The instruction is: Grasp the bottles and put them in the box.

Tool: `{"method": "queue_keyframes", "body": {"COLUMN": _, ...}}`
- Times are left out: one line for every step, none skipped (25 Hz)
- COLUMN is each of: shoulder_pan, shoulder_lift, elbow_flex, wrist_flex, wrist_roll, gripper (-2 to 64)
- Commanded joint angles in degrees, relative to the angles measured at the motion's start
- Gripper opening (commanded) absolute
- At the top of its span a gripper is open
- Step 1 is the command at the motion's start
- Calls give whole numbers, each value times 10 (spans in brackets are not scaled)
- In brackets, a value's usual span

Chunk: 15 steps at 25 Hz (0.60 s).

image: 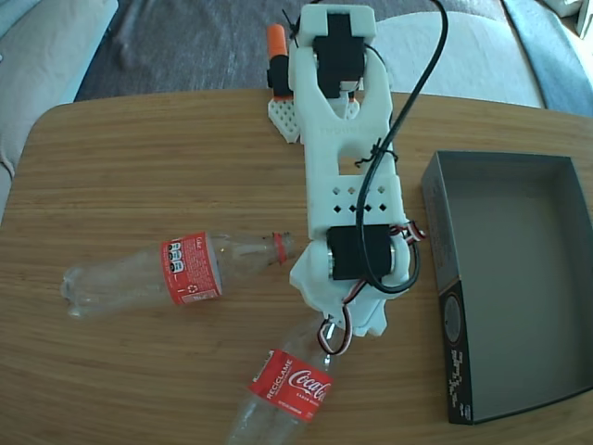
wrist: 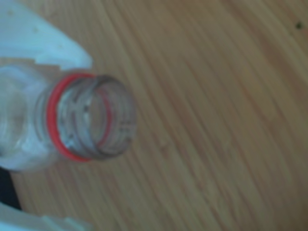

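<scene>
We are reading "Coca-Cola" and "RECICLAME" on the red label of the bottle (image: pixel 283 394) at six o'clock; the print on the other bottle (image: pixel 157 273) and the box (image: pixel 452 357) is staying illegible.

The arm (image: pixel 347 139) is white printed plastic, blocky and flat-sided, with black servo motors set into it: one near twelve o'clock at its top (image: pixel 335 42), another lower down (image: pixel 361 252). A black cable (image: pixel 408 93) loops along its three o'clock side. Small holes dot the middle plate (image: pixel 363 197). Thin red and white wires (image: pixel 335 336) curl out near six o'clock. In the wrist view, the white fingers (wrist: pixel 48 41) look blurred.
</scene>
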<state>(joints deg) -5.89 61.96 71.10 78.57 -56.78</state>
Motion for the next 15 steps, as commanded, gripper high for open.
{"method": "queue_keyframes", "body": {"shoulder_pan": 3, "shoulder_lift": 12, "elbow_flex": -9, "wrist_flex": -10, "wrist_roll": -1, "gripper": 404}}
{"method": "queue_keyframes", "body": {"shoulder_pan": 3, "shoulder_lift": 12, "elbow_flex": -4, "wrist_flex": -18, "wrist_roll": -1, "gripper": 404}}
{"method": "queue_keyframes", "body": {"shoulder_pan": 4, "shoulder_lift": 12, "elbow_flex": -2, "wrist_flex": -28, "wrist_roll": 1, "gripper": 404}}
{"method": "queue_keyframes", "body": {"shoulder_pan": 5, "shoulder_lift": 11, "elbow_flex": -1, "wrist_flex": -36, "wrist_roll": 1, "gripper": 404}}
{"method": "queue_keyframes", "body": {"shoulder_pan": 7, "shoulder_lift": 11, "elbow_flex": -1, "wrist_flex": -40, "wrist_roll": -1, "gripper": 404}}
{"method": "queue_keyframes", "body": {"shoulder_pan": 7, "shoulder_lift": 11, "elbow_flex": -1, "wrist_flex": -42, "wrist_roll": -1, "gripper": 404}}
{"method": "queue_keyframes", "body": {"shoulder_pan": 9, "shoulder_lift": 11, "elbow_flex": 0, "wrist_flex": -42, "wrist_roll": -2, "gripper": 404}}
{"method": "queue_keyframes", "body": {"shoulder_pan": 12, "shoulder_lift": 11, "elbow_flex": 0, "wrist_flex": -42, "wrist_roll": -2, "gripper": 404}}
{"method": "queue_keyframes", "body": {"shoulder_pan": 16, "shoulder_lift": 9, "elbow_flex": 0, "wrist_flex": -42, "wrist_roll": -2, "gripper": 404}}
{"method": "queue_keyframes", "body": {"shoulder_pan": 18, "shoulder_lift": 2, "elbow_flex": 0, "wrist_flex": -42, "wrist_roll": -3, "gripper": 404}}
{"method": "queue_keyframes", "body": {"shoulder_pan": 18, "shoulder_lift": -7, "elbow_flex": -1, "wrist_flex": -42, "wrist_roll": -3, "gripper": 404}}
{"method": "queue_keyframes", "body": {"shoulder_pan": 22, "shoulder_lift": -16, "elbow_flex": -2, "wrist_flex": -41, "wrist_roll": -3, "gripper": 404}}
{"method": "queue_keyframes", "body": {"shoulder_pan": 23, "shoulder_lift": -23, "elbow_flex": -4, "wrist_flex": -41, "wrist_roll": -3, "gripper": 404}}
{"method": "queue_keyframes", "body": {"shoulder_pan": 23, "shoulder_lift": -27, "elbow_flex": -7, "wrist_flex": -41, "wrist_roll": -2, "gripper": 404}}
{"method": "queue_keyframes", "body": {"shoulder_pan": 23, "shoulder_lift": -29, "elbow_flex": -9, "wrist_flex": -41, "wrist_roll": -2, "gripper": 404}}
